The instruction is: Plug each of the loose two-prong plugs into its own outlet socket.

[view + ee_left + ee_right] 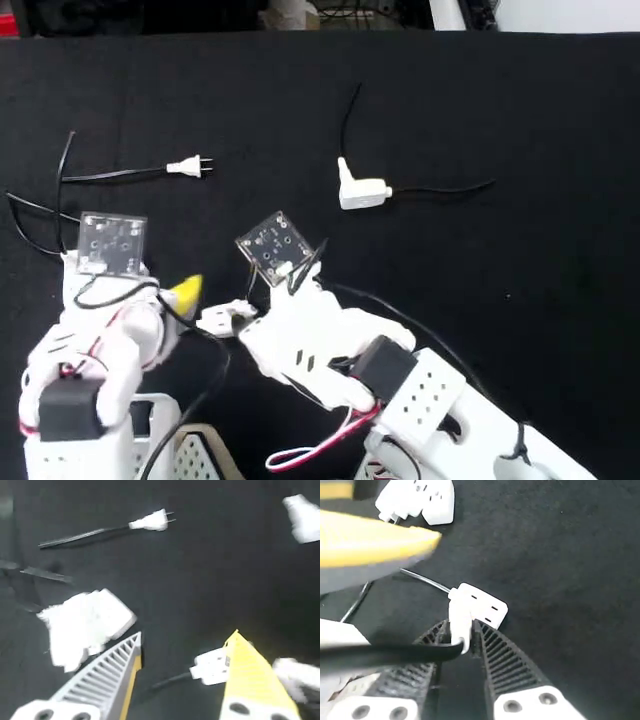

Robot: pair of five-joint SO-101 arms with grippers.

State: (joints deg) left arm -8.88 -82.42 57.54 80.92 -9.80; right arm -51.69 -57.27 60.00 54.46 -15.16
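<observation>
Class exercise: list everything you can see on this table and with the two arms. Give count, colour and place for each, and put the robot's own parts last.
table: one, black, under everything.
loose plug: one, white with a black cord, far left of the table, lying free.
corded block: one, white with a black cord, far middle of the table; plug or socket, cannot tell.
slotted socket: one, white with a thin black cord, between the two arms.
held plug: one, white, against the slotted socket.
second socket block: one, white, beside the left hand.
left hand: one, grey and yellow, open, near the slotted socket.
right hand: one, black, shut on the held plug.
</observation>
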